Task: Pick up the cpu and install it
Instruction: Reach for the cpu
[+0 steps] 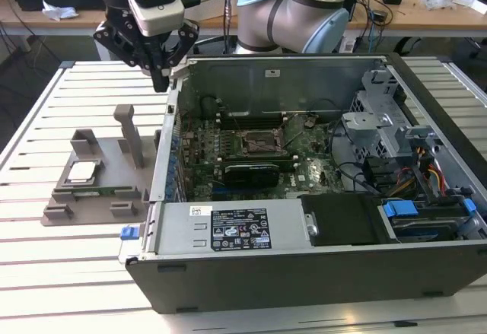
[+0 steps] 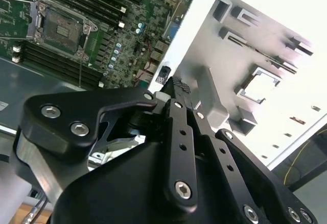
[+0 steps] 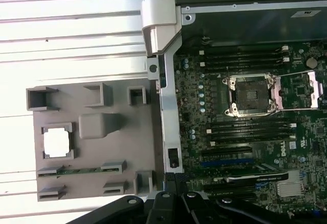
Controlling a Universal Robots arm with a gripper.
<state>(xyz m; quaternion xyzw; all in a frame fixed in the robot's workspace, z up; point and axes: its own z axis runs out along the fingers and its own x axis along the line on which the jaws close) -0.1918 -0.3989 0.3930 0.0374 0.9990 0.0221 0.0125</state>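
Closed fingers (image 1: 159, 74) hang well apart from cpu (image 1: 82, 170).

The cpu (image 1: 82, 170) had a pale, shiny metal top. Its tray (image 1: 114, 176) was matt grey plastic. The gripper (image 1: 160, 83) was black with a dull satin finish and bright metal screws. The computer case (image 1: 304, 281) was dull grey sheet metal. The table (image 1: 61, 273) had smooth white slats.

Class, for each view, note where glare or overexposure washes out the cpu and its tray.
Exterior view: even light, the cpu reads grey in the tray. First wrist view: cpu blown white, tray grey. Second wrist view: cpu washed to white, tray still grey.
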